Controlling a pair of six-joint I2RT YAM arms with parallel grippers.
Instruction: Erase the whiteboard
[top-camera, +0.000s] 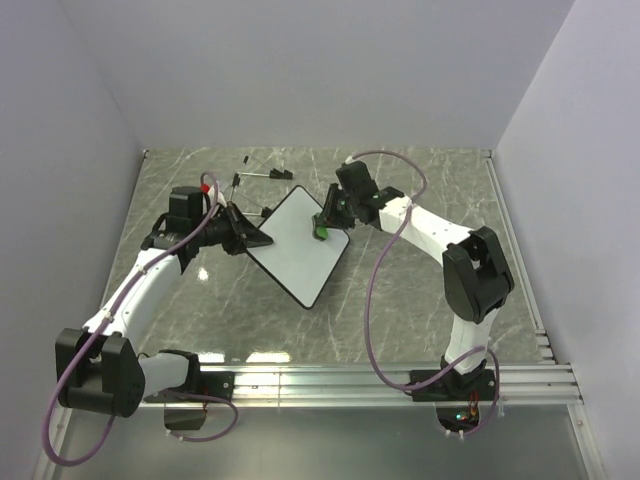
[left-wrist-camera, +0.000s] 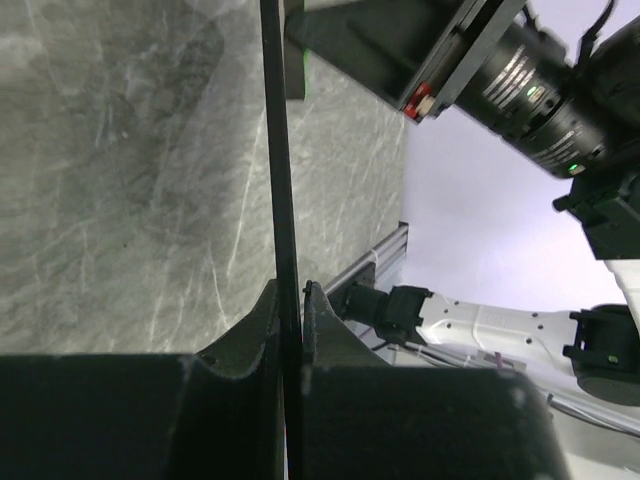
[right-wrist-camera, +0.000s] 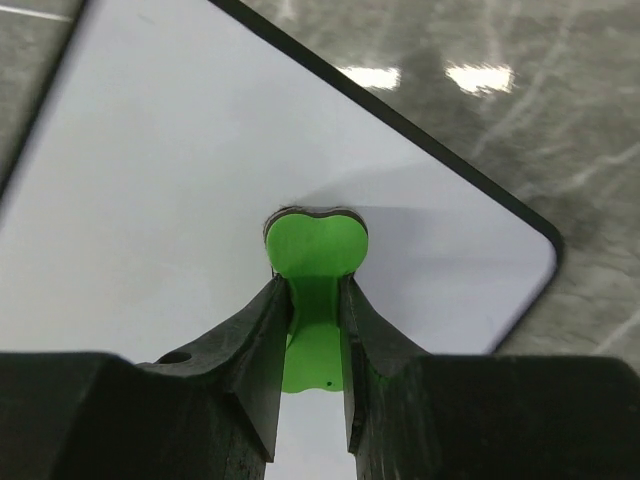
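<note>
The whiteboard (top-camera: 300, 244) is a white rectangle with a thin black rim, set diagonally at the table's middle; its face looks blank. My left gripper (top-camera: 256, 238) is shut on its left edge, and the left wrist view shows the rim (left-wrist-camera: 280, 180) edge-on between the jaws. My right gripper (top-camera: 322, 225) is shut on the green eraser (right-wrist-camera: 316, 250) and presses it against the board's face (right-wrist-camera: 180, 200) near its upper right corner. The eraser also shows in the top view (top-camera: 321, 233).
Black stand legs and a thin rod (top-camera: 262, 175) lie on the marble table behind the board. A small red part shows on the left arm. Metal rails (top-camera: 400, 380) run along the near edge. White walls close in on both sides.
</note>
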